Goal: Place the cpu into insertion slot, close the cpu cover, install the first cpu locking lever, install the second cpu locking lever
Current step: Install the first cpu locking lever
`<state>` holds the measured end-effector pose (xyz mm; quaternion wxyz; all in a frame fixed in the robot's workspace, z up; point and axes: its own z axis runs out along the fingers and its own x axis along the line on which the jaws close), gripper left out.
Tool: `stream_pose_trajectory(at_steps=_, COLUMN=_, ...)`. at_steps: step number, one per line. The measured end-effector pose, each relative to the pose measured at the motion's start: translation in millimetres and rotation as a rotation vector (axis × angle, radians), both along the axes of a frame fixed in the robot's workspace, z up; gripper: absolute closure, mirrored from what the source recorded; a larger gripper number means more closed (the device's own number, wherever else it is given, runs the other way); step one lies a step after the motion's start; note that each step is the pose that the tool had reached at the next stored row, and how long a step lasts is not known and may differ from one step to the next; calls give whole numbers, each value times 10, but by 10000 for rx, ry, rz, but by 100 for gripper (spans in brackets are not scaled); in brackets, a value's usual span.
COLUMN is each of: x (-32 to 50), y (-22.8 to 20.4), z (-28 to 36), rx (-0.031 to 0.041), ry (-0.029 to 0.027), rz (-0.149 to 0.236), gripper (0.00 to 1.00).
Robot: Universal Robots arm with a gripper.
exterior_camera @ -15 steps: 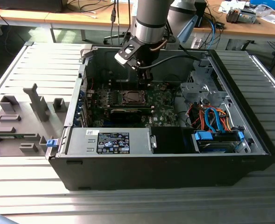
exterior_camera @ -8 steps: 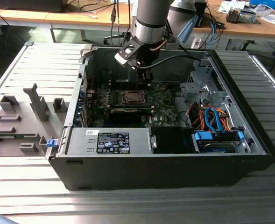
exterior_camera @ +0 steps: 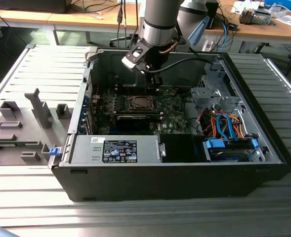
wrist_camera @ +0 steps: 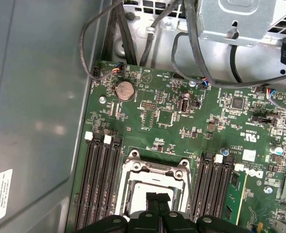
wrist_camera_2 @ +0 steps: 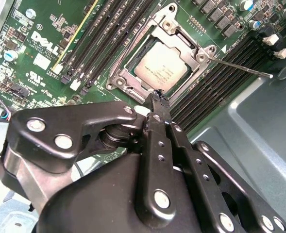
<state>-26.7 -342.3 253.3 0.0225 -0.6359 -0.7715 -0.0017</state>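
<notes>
We found the chip (wrist_camera_2: 161, 69) seated in its socket (exterior_camera: 138, 103) under the lowered cover frame (wrist_camera_2: 123, 77), just below the jaws, which were pinched together on nothing, with one thin lever (wrist_camera_2: 242, 67) jutting sideways from the frame's corner, away from them.

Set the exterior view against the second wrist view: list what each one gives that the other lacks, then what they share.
Exterior view: the open computer case on a slatted table, its power supply, blue drive bay, a grey fixture tray at the exterior view's left, and the arm reaching in from above.
Second wrist view: the cpu cover lying flat around the cpu, a thin locking lever sticking out from the cover's corner, memory slots.
Shared: the shut gripper at the cover's edge, over the green motherboard.
</notes>
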Motion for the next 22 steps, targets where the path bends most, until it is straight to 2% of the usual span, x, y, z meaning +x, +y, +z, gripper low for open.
stream_pose_trajectory(at_steps=22, x=0, y=0, z=0, rx=0, ry=0, rz=1259, gripper=89)
